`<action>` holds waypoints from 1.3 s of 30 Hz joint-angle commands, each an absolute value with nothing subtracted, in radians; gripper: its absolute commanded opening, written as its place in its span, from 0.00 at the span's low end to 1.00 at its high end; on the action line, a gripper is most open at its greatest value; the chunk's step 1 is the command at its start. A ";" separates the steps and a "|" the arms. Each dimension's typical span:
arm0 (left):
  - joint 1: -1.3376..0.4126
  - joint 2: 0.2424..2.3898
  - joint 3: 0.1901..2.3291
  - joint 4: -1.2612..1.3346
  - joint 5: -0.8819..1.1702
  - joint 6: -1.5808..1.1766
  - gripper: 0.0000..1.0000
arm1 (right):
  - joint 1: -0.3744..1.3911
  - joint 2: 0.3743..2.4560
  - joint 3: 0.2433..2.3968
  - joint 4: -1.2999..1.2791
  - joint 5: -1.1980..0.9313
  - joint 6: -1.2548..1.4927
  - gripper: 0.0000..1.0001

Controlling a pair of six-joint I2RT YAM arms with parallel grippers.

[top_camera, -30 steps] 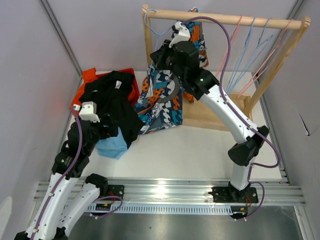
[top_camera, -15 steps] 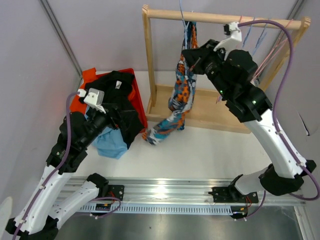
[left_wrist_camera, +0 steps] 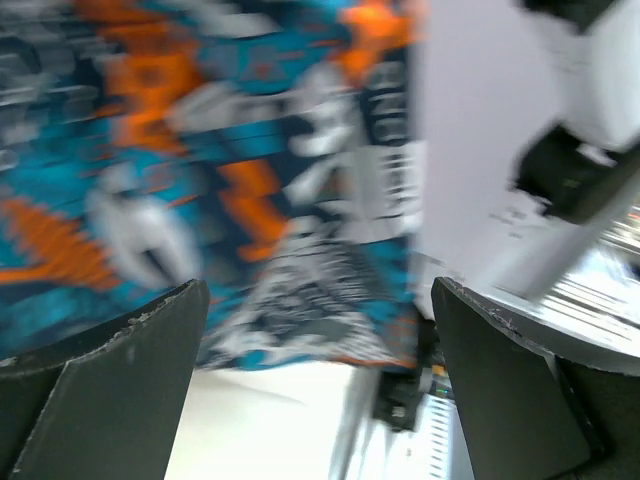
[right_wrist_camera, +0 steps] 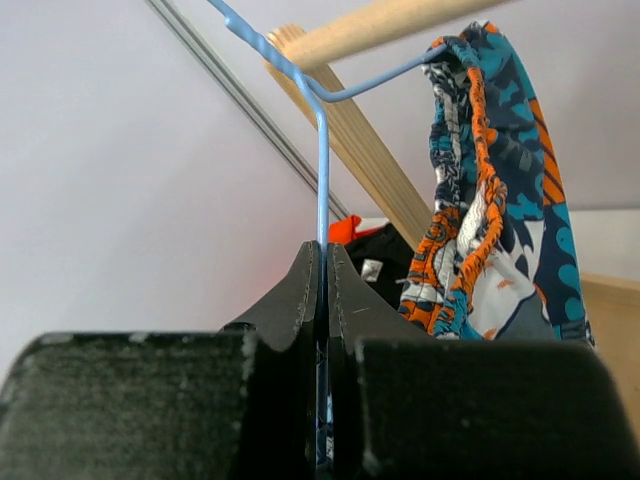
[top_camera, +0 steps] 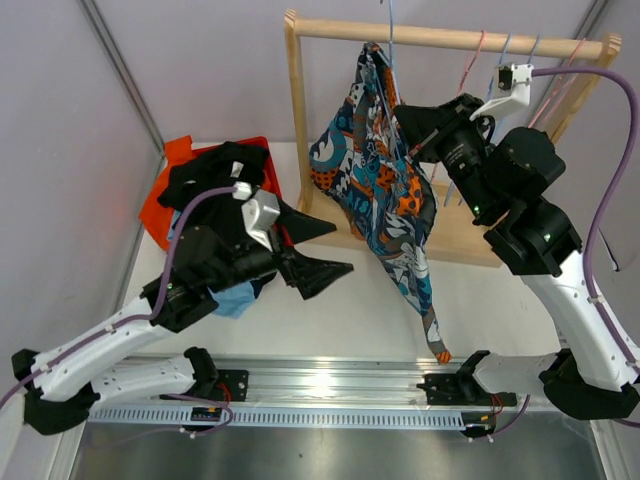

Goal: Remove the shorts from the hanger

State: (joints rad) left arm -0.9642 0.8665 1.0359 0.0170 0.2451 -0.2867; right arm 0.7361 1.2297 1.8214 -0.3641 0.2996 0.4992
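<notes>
Left wrist: patterned shorts [left_wrist_camera: 200, 180] blurred; right end effector [right_wrist_camera: 323, 262] clamps hanger [right_wrist_camera: 322, 180].

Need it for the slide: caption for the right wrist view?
The right gripper, jaws shut on the blue hanger; patterned shorts drape from its arm by the rail.

Top external: high, behind the arm bases, looking down over the whole table [top_camera: 350, 320] to the wooden rack [top_camera: 450, 38]. Left wrist: very close, blurred, faces patterned shorts [left_wrist_camera: 200, 180] between left gripper [left_wrist_camera: 318, 290] tips. Right wrist: looks up along right gripper [right_wrist_camera: 322, 250] at blue hanger [right_wrist_camera: 322, 150] and rack. Shorts appear in all three views.
</notes>
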 commanded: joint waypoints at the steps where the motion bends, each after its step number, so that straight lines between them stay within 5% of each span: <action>1: -1.075 0.920 1.072 0.126 0.152 -0.239 0.99 | 0.742 1.198 1.754 -0.224 0.348 0.540 0.00; 21: -1.195 1.160 1.140 0.267 0.017 -0.206 0.97 | 0.779 1.216 1.698 -0.175 0.416 0.629 0.00; 22: -1.198 1.164 1.137 0.276 0.005 -0.206 0.90 | 0.781 1.215 1.695 -0.172 0.416 0.632 0.00; 26: -1.198 1.178 1.121 0.319 -0.055 -0.209 0.26 | 0.785 1.203 1.674 -0.158 0.422 0.647 0.00; 28: -1.201 1.184 1.118 0.327 -0.075 -0.210 0.05 | 0.785 1.200 1.667 -0.158 0.425 0.653 0.00; 35: -1.297 1.132 1.059 0.285 -0.204 -0.170 0.00 | 0.784 1.195 1.678 -0.158 0.448 0.623 0.00; 39: -1.495 1.039 0.909 0.278 -0.314 -0.182 0.00 | 0.770 1.203 1.719 -0.181 0.453 0.600 0.00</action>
